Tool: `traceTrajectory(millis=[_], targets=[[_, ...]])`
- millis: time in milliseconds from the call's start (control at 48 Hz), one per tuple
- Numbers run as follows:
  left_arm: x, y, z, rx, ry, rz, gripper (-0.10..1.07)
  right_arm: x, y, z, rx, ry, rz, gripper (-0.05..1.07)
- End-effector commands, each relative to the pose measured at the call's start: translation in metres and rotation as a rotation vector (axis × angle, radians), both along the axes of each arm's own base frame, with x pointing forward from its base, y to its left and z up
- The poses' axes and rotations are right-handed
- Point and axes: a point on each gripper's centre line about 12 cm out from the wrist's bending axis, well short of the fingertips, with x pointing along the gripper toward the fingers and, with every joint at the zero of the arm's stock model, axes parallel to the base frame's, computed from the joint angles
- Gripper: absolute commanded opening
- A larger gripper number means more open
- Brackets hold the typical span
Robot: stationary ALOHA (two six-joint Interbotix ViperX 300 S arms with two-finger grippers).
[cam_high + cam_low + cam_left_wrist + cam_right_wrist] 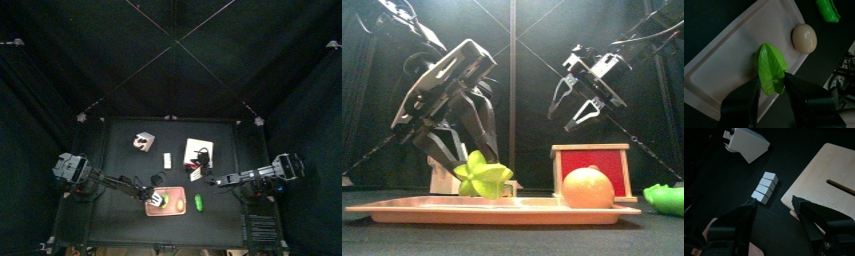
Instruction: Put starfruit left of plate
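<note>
From my remote seat I saw the left pincer (774, 86) clamped on the starfruit (769, 67), its two black fingers pinching the fruit's near end. The fruit sat over the plate (724, 55), low against the surface, though I could not tell whether it was touching the plate or just lifted off it. In the front view the left arm slanted steeply down toward the plate (422, 209) and the starfruit (482, 175) showed beneath its pincer (472, 158), over the plate's left half. A pale tan round fruit (588, 187) rested on the plate's right half, well clear of the starfruit. A bright green oblong item (827, 10) lay on the worktop (114, 150) just past the plate's right edge.

The right arm hung raised, behind and to the right of the plate, with the right pincer (773, 203) spread apart and holding nothing. Below it I saw a row of small white blocks (764, 189) beside a pale flat board (827, 175). In the front view a red box (591, 165) stood behind the plate.
</note>
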Motion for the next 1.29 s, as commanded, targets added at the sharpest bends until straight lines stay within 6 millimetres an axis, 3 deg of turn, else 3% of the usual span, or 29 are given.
traceTrajectory(millis=[0,583,896,1271], targets=[[0.003,0.000,0.008,-0.005,-0.026,-0.001,0.69,0.001,0.002,0.013,0.002,-0.042,0.003,0.90],[-0.001,0.007,0.026,0.030,-0.024,0.008,0.69,-0.001,0.001,0.013,-0.009,-0.039,-0.009,0.90],[-0.024,0.016,0.046,0.073,0.019,0.035,0.69,0.000,0.001,0.013,-0.010,-0.037,-0.008,0.90],[-0.050,0.021,0.049,0.070,0.054,0.065,0.69,-0.001,0.001,0.013,-0.010,-0.038,-0.008,0.90]])
